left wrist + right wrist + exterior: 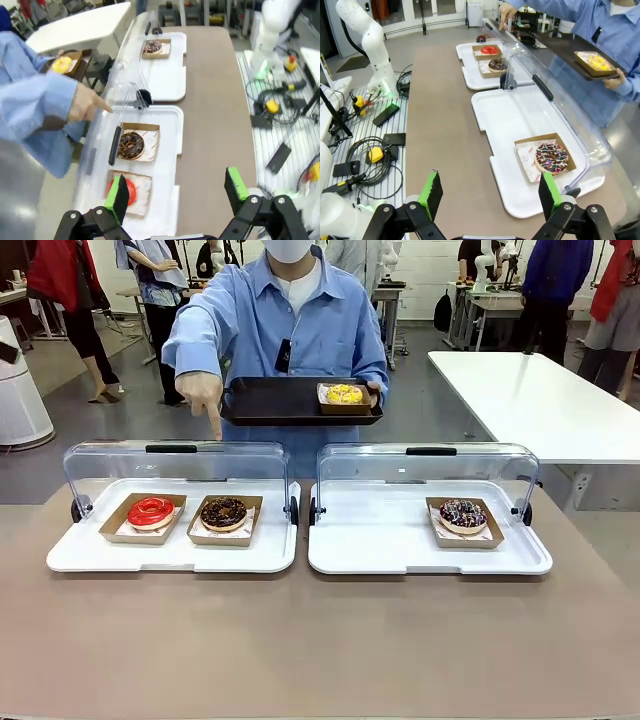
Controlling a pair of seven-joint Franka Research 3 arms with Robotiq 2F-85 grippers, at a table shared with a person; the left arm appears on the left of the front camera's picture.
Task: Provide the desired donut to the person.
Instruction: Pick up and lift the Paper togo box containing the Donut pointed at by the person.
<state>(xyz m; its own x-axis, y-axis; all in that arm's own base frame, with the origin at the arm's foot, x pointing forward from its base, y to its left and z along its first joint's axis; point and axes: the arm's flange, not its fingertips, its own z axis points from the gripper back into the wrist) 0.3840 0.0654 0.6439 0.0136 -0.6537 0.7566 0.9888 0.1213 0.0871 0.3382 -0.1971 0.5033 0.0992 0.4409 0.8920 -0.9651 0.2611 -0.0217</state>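
The person [290, 325] stands at the far side of the table. One hand holds a black tray [270, 400] with a yellow donut [344, 393] in a box. The other hand [205, 398] points a finger down at the left case, roughly in line with the chocolate donut [223, 511], which lies beside a red donut [150, 510]. A sprinkled donut [463, 514] lies in the right case. My left gripper [176, 192] hangs open high up, well away from the red donut [130, 189] and chocolate donut [131, 145]. My right gripper [490, 195] is open well away from the sprinkled donut [551, 157].
Both white trays [180, 552] [380, 540] have clear lids [175, 465] raised at their far side. Bare brown tabletop [320, 640] lies in front of them. Another white table [540, 400] stands at the back right. Cables and boxes [375, 150] lie on a rack beside the table.
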